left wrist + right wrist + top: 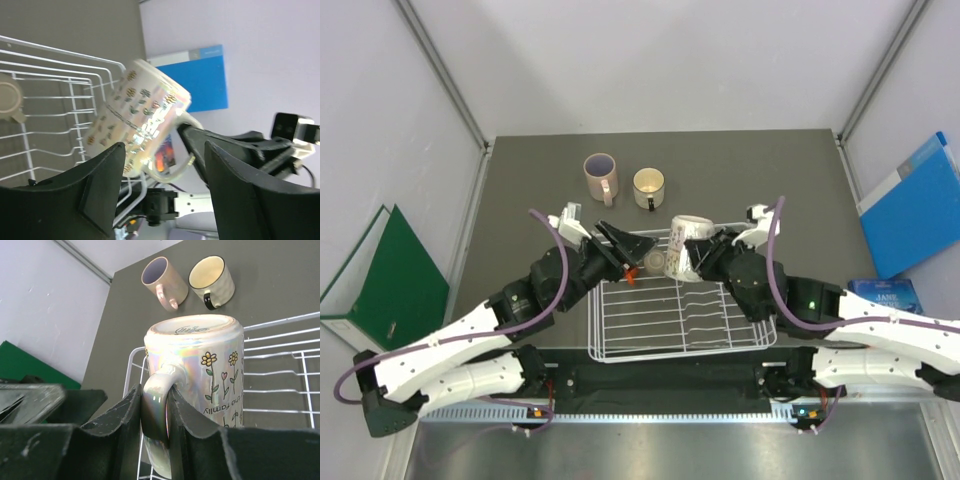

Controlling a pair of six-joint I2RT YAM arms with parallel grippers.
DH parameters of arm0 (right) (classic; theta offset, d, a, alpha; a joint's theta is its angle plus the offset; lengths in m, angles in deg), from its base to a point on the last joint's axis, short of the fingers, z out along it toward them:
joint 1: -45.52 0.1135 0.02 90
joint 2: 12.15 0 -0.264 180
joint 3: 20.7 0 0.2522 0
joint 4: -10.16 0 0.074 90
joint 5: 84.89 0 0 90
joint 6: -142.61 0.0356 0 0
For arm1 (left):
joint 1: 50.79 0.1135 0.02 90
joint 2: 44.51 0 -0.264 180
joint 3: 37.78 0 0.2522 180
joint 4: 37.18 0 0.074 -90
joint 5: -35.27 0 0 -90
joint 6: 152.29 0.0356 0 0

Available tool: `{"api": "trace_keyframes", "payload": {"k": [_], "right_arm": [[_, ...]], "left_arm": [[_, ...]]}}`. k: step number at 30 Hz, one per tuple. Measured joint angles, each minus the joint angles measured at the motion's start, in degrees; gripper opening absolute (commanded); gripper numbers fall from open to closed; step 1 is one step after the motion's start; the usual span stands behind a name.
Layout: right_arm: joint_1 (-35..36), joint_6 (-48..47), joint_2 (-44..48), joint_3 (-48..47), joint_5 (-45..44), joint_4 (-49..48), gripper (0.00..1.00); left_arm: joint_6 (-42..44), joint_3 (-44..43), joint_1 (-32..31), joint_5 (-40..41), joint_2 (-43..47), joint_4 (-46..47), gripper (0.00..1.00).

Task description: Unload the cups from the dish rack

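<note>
Your right gripper (154, 392) is pinching the handle of the flower-patterned mug (200, 360), one finger on each side of the loop. The mug hangs bottom-up and tilted over the far end of the white wire dish rack (650, 330).

Your left gripper (164, 150) is right beside it with its fingers spread wide. In the left wrist view the mug shows in the gap between them, but you cannot tell whether either finger touches it.

A small tan cup (10, 100) lies in the rack near its far left corner, just beside the held mug.

Beyond the rack, two more cups stand upright on the dark table (770, 170), near each other. One is a pinkish-beige mug with a purple inside (601, 175). To its right is a cream mug with a dark rim and handle (648, 185).

A blue folder (910, 205) leans against the right wall, and a green binder (390, 280) lies at the left.
</note>
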State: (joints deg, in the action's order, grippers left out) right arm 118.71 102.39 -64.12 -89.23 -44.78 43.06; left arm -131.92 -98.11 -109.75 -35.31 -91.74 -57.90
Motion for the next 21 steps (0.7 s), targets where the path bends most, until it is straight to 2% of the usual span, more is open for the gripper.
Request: {"api": "trace_keyframes", "payload": {"k": [5, 7, 13, 21], "right_arm": [[-5.62, -2.32, -1.11, 0.0, 4.83, -3.85, 0.0], [-8.98, -2.43, -1.2, 0.0, 7.17, -5.68, 0.0], [-16.94, -2.71, -2.69, 0.0, 12.85, -12.55, 0.0], [-17.94, -2.4, -6.84, -0.07, 19.98, -17.77, 0.0]], "left_arm": [[-3.8, 0.87, 0.0, -1.09, 2.23, 2.36, 0.84], [-5.25, 2.01, 0.0, -1.51, 3.19, 4.44, 0.86], [-8.55, 4.31, 0.0, -2.97, 1.53, 10.73, 0.85], [-9.66, 5.97, 0.02, -3.28, -4.5, 18.56, 0.83]]}}
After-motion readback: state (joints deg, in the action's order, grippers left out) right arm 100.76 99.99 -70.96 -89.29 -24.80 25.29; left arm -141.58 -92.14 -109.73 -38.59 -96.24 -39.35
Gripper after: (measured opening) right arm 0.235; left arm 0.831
